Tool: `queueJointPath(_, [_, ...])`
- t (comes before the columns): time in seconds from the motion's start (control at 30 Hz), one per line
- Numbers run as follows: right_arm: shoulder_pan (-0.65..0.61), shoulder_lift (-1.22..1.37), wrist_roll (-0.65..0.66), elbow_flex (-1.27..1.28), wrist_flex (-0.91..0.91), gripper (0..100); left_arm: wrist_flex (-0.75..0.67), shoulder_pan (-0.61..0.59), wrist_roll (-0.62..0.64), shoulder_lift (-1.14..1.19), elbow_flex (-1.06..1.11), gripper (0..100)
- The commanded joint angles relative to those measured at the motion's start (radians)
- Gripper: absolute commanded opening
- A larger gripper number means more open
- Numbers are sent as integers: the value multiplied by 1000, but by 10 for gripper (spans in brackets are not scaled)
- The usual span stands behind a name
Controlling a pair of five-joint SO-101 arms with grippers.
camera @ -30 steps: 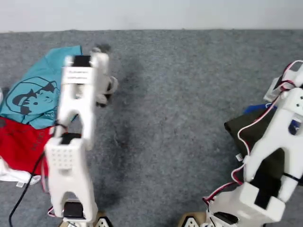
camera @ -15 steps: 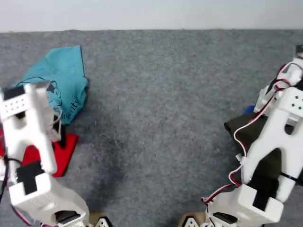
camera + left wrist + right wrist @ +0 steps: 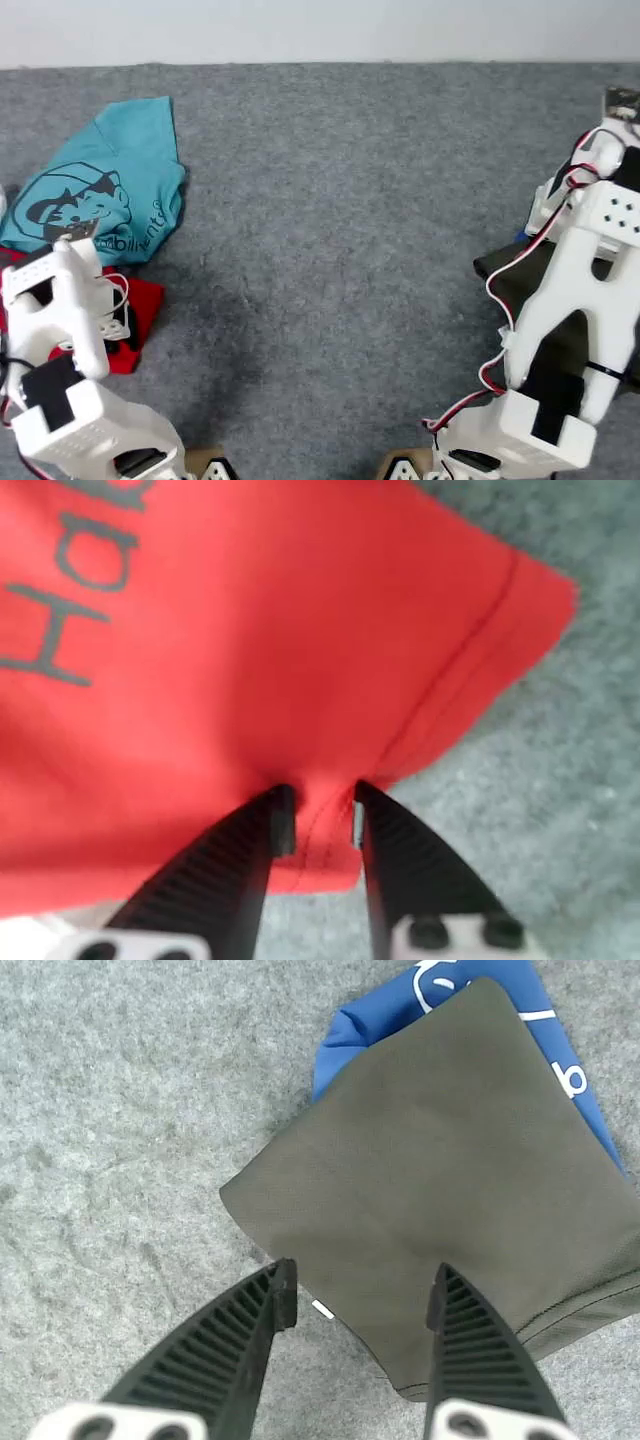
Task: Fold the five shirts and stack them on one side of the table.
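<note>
A red shirt (image 3: 250, 650) with grey lettering lies at the table's left. My left gripper (image 3: 320, 818) is still part open around its hem near one corner. From above, the left arm stands over the red shirt (image 3: 142, 308) at the front left. A teal printed shirt (image 3: 110, 190) lies spread just behind it. At the right, a folded dark olive shirt (image 3: 440, 1200) rests on a blue shirt (image 3: 350, 1035). My right gripper (image 3: 362, 1300) hovers open over the olive shirt's near corner, holding nothing.
Grey carpet (image 3: 350, 220) covers the whole table between the two piles. A pale wall (image 3: 320, 30) runs along the far edge. The right arm covers most of the olive shirt (image 3: 505, 275) from above. A bit of pale cloth (image 3: 40, 925) shows beside the red hem.
The left arm swung from beside the teal shirt back to the front left and came down on the red shirt. The right arm shifted slightly to the left.
</note>
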Motion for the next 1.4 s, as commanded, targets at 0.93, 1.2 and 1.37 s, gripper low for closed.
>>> queueJointPath(0.93, [-8, -54, 3, -29, 41, 206, 477, 677, -12, -38, -868, 11])
queueJointPath(1.2, [10, -54, 14, -28, 44, 54, 480, 836, -101, -37, -980, 11])
queueJointPath(1.37, [61, -54, 14, 52, 42, 161, 479, 559, -94, -29, -909, 13])
